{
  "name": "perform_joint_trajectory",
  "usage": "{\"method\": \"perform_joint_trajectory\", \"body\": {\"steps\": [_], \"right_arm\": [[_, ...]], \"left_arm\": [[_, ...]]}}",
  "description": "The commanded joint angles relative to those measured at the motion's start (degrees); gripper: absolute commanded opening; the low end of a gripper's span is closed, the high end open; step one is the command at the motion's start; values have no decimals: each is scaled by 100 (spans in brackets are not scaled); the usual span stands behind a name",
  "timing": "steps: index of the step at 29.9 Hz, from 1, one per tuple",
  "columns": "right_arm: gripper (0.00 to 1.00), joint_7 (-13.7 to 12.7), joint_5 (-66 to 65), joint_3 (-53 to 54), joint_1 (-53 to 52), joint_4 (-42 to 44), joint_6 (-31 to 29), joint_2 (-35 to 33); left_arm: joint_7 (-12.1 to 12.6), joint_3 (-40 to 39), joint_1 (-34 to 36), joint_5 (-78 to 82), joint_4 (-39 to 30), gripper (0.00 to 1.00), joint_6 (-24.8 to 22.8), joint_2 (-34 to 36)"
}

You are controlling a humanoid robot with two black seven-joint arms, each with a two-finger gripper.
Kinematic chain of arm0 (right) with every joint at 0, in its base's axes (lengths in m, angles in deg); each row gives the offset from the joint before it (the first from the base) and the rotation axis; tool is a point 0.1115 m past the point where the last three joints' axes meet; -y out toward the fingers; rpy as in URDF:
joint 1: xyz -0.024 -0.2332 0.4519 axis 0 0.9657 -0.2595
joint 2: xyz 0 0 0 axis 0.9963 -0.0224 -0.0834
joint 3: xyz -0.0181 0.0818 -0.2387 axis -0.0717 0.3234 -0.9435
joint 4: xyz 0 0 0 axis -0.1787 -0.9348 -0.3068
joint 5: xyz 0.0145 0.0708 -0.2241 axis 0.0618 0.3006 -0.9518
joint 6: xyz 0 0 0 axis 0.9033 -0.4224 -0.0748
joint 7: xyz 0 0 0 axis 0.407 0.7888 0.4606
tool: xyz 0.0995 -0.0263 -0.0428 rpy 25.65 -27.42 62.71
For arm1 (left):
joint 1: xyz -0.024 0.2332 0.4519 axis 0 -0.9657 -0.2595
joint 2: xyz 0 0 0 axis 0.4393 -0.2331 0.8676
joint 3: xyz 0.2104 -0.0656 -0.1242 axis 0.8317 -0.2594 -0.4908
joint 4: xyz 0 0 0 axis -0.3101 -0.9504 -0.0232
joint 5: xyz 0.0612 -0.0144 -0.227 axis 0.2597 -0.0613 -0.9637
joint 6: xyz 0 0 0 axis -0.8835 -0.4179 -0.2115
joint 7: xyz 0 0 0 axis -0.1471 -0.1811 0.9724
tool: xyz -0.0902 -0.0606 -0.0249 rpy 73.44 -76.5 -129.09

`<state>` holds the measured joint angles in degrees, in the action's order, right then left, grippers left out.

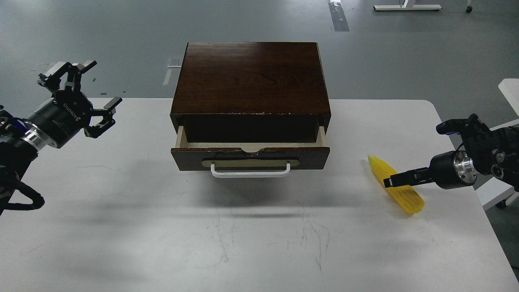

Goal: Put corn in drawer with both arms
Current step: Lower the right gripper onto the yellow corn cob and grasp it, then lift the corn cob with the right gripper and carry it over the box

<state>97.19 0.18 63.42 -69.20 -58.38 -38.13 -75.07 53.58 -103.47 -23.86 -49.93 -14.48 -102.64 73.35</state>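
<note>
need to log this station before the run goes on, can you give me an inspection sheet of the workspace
Surface: white table, faintly scuffed near the front middle.
Job's things: bright yellow plastic corn cob lies flat at the right, pointed end away from me; dark brown wooden box at table centre, its drawer pulled partly out, pale wood inside, white bar handle; no corn inside.
Clutter: nothing seen.
Grippers: left gripper open, raised at the left, holding nothing; right gripper at the corn's middle, fingers seen edge-on, grip cannot be told.
Cables: black cable loops by the left arm.
Surroundings: grey floor with tape marks; white furniture at right.
</note>
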Motion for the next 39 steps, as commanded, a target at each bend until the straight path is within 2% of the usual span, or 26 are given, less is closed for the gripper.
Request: {"method": "perform_joint_trajectory", "body": {"steps": [1, 4, 10, 17, 21, 26, 31, 33, 39], "right_arm": [[38, 0, -9, -119, -9, -3, -1, 8], [8, 0, -9, -128, -9, -3, -1, -1], [0, 0, -44, -198, -123, -38, -1, -27], [0, 0, -44, -198, -772, -283, -1, -176], [0, 0, -53, -207, -1974, -696, -1, -370], [1, 0, -53, -540, -3198, -864, -1, -212], [1, 0, -44, -839, -4227, -996, -1, 473], [1, 0, -44, -936, -4630, -996, -1, 963], [1, 0, -44, -971, -4992, -996, -1, 2106]], "left_arm": [[0, -2, 0, 0, -2, 98, 1, 9], [0, -2, 0, 0, -11, 98, 1, 9], [0, -45, 0, 36, -37, 98, 1, 45], [0, -81, 0, 36, -37, 98, 1, 62], [0, -81, 0, 36, -37, 98, 1, 71], [0, -89, 9, 36, -37, 98, 1, 62], [0, -160, 0, 36, -37, 98, 1, 62], [0, -160, 9, 44, -37, 98, 1, 62], [0, -169, 9, 44, -37, 98, 1, 71]]}}
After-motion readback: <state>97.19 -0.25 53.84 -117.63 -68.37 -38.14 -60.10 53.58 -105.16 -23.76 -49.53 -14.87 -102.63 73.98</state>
